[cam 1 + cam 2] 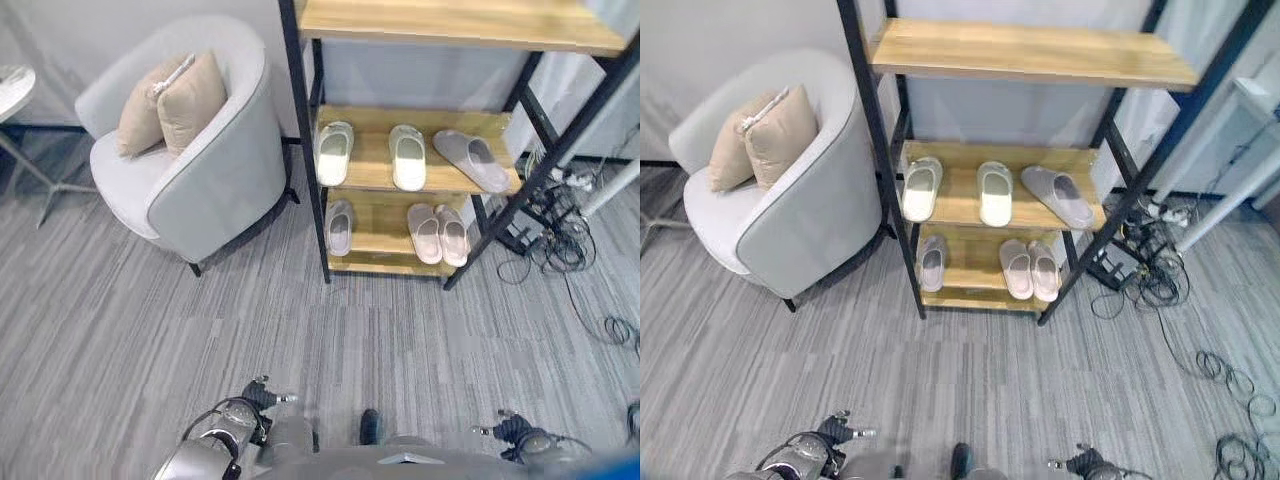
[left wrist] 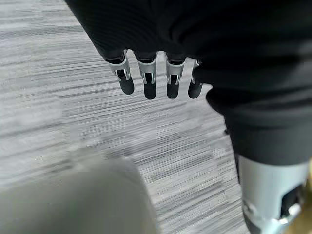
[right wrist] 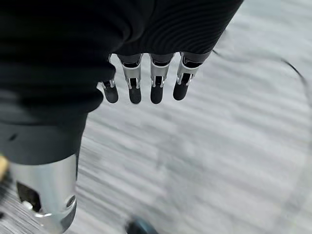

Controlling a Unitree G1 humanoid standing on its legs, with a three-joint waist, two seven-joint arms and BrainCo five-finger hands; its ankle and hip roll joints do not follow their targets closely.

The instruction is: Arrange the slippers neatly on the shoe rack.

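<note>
Well ahead of both hands, the shoe rack [image 1: 430, 150] carries the slippers: on its middle shelf two pale ones [image 1: 334, 152] and a grey one [image 1: 470, 160], below them what look like a grey one and two pinkish ones [image 1: 438, 233]. The left hand [image 2: 148, 78] and right hand [image 3: 144, 80] hang over the floor [image 1: 200, 330], fingers relaxed and empty.

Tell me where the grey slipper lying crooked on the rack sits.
The grey slipper lies at the right end of the shoe rack's middle shelf in the left eye view, angled, beside the white slipper.
</note>
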